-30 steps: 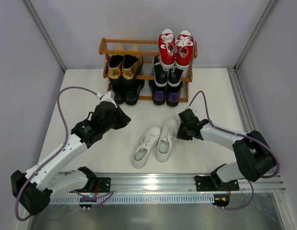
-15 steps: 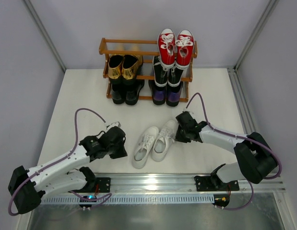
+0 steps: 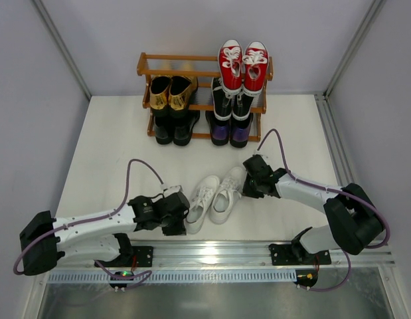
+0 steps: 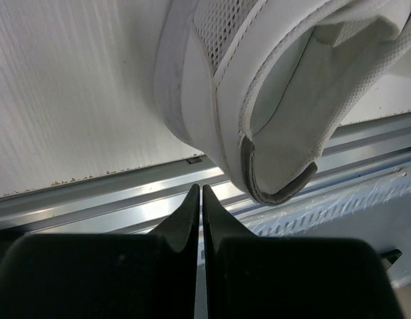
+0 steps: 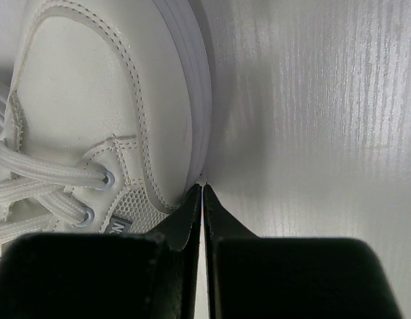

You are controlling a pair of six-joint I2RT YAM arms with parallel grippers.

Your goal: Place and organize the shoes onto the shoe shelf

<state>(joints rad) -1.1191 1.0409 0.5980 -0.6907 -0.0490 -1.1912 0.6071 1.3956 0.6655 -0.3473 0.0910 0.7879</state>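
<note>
Two white sneakers (image 3: 215, 197) lie side by side on the table in front of the orange-brown shoe shelf (image 3: 144, 66). The shelf holds red sneakers (image 3: 243, 63) on top, gold loafers (image 3: 169, 91), glossy black shoes (image 3: 173, 126), black-and-white sneakers (image 3: 232, 101) and purple loafers (image 3: 230, 131). My left gripper (image 3: 183, 218) is shut and empty, its tips just beside the heel of the left white sneaker (image 4: 271, 100). My right gripper (image 3: 247, 184) is shut and empty, its tips touching the sole edge on the outer side of the right white sneaker (image 5: 105, 106).
A metal rail (image 3: 212, 252) runs along the table's near edge, right behind the left sneaker's heel. Grey walls enclose the table on three sides. White table surface (image 3: 112, 146) lies between the shelf and the sneakers.
My left arm has swung down and right from in front of the shelf to the left white sneaker's heel. My right gripper has pushed the right sneaker slightly left.
</note>
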